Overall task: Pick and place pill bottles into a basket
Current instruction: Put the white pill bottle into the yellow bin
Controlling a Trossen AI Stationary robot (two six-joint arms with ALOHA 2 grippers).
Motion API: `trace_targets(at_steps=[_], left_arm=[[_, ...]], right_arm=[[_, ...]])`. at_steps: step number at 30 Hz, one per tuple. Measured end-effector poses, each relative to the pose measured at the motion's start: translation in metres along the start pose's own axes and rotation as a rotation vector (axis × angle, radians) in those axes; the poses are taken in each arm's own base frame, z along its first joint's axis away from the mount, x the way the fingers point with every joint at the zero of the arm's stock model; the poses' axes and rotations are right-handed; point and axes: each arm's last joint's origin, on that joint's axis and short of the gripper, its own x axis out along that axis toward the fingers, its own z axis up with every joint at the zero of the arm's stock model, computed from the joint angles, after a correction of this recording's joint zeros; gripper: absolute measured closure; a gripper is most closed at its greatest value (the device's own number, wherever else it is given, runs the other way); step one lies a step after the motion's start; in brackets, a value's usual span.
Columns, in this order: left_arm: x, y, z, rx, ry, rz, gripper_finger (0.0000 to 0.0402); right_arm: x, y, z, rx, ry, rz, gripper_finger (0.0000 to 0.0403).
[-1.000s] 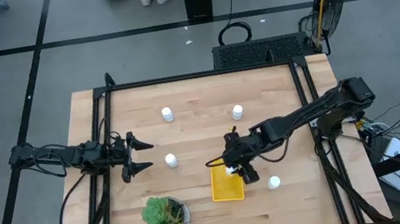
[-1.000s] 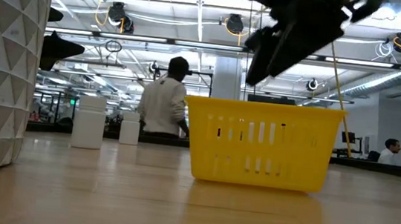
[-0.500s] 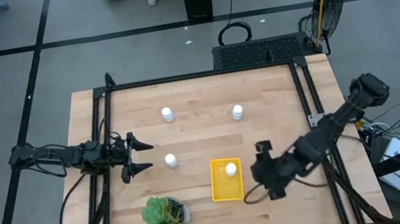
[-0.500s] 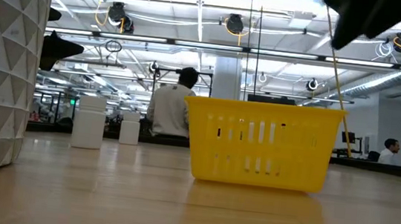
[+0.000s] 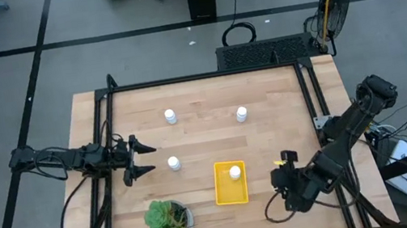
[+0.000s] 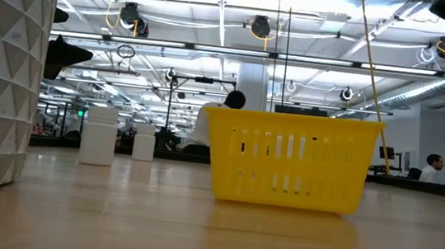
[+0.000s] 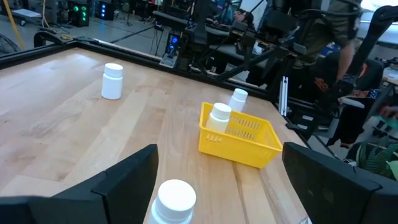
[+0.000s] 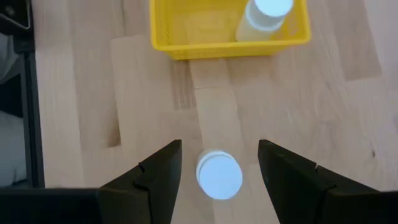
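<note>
While the high view hides the bottle under the right arm's wrist, the right wrist view looks down on that pill bottle (image 8: pixel 219 175) standing upright on the wooden table (image 5: pixel 194 107), between the right gripper's (image 8: pixel 219 167) two dark fingers, with a gap showing on each side of its white cap. The fingers stand apart and grip nothing. Only the low view shows the basket's (image 6: pixel 291 160) slotted side wall from table height, with a white geometric planter (image 6: pixel 0 76) close at its left edge and people in the room behind. From above, the yellow basket (image 5: pixel 224 190) sits near the table's front edge with one pill bottle (image 5: pixel 235 172) inside it, at its far right corner; the left wrist view shows that bottle (image 7: pixel 219 117) upright against the basket wall. Three more pill bottles stand loose on the table: one (image 5: pixel 170 116) at the far left, one (image 5: pixel 242 113) at the far right, and one (image 5: pixel 173 164) just in front of the left gripper (image 5: pixel 147 159). The potted plant (image 5: pixel 168 218) sits beside the basket. The left arm waits at the table's left side, stretched level, its fingers spread wide and empty. The right arm reaches in from the right and bends down just right of the basket, its gripper (image 5: pixel 285 175) pointing at the tabletop.
</note>
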Motion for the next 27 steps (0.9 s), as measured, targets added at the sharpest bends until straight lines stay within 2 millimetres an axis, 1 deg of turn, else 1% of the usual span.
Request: trace_targets(at_steps=[4,7,12,15,18,20,25,27], left_arm=[[0.0,0.0,0.0,0.0,0.0,0.0,0.0055],[0.0,0.0,0.0001,0.0,-0.001,0.001,0.0055],[0.0,0.0002,0.0002,-0.006,-0.004,0.007,0.0055],[0.0,0.0002,0.0001,-0.007,-0.003,0.007,0.0055],[0.0,0.0002,0.0001,-0.007,-0.004,0.007,0.0055],[0.0,0.0002,0.0001,-0.005,-0.003,0.007,0.0055],[0.0,0.0002,0.0001,0.003,-0.004,0.007,0.0055],[0.0,0.0002,0.0001,0.003,-0.003,0.007,0.0055]], right_arm=[[-0.0019,0.0025,-0.0051,0.041,0.015,0.002,0.0196],[-0.0022,0.0032,-0.0059,-0.025,0.016,0.004,0.0196],[-0.002,0.0022,-0.0041,-0.033,-0.026,-0.027,0.0205],[-0.0011,0.0013,-0.0027,-0.061,-0.01,-0.014,0.0206],[-0.0008,0.0015,-0.0014,-0.052,-0.013,-0.006,0.0206],[-0.0007,0.0027,-0.0011,-0.047,0.0,0.02,0.0206],[-0.001,0.0069,-0.0021,-0.126,0.064,0.117,0.0207],[-0.0001,0.003,-0.0025,-0.066,0.099,0.098,0.0206]])
